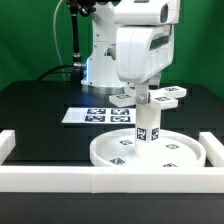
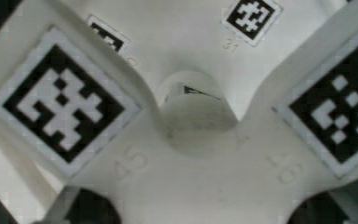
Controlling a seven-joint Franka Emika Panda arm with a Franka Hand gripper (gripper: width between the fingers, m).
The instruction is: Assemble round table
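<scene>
The large rimmed round disc (image 1: 180, 157) lies flat at the front, against the white border wall. The short cylindrical post (image 1: 147, 128) stands upright on it, tagged on its side. The flat cross-shaped piece (image 1: 172, 96) sits level on top of the post. My gripper (image 1: 142, 91) comes straight down from above and is closing on the centre of the cross. In the wrist view the cross-shaped piece (image 2: 194, 120) fills the picture with its tags. My gripper (image 2: 202, 205) flanks it, with one dark fingertip (image 2: 91, 205) at each side.
The white border wall (image 1: 60, 180) runs along the front and turns back at both ends. The marker board (image 1: 92, 115) lies flat behind the disc. The arm's white base (image 1: 100, 60) stands at the back on the black table.
</scene>
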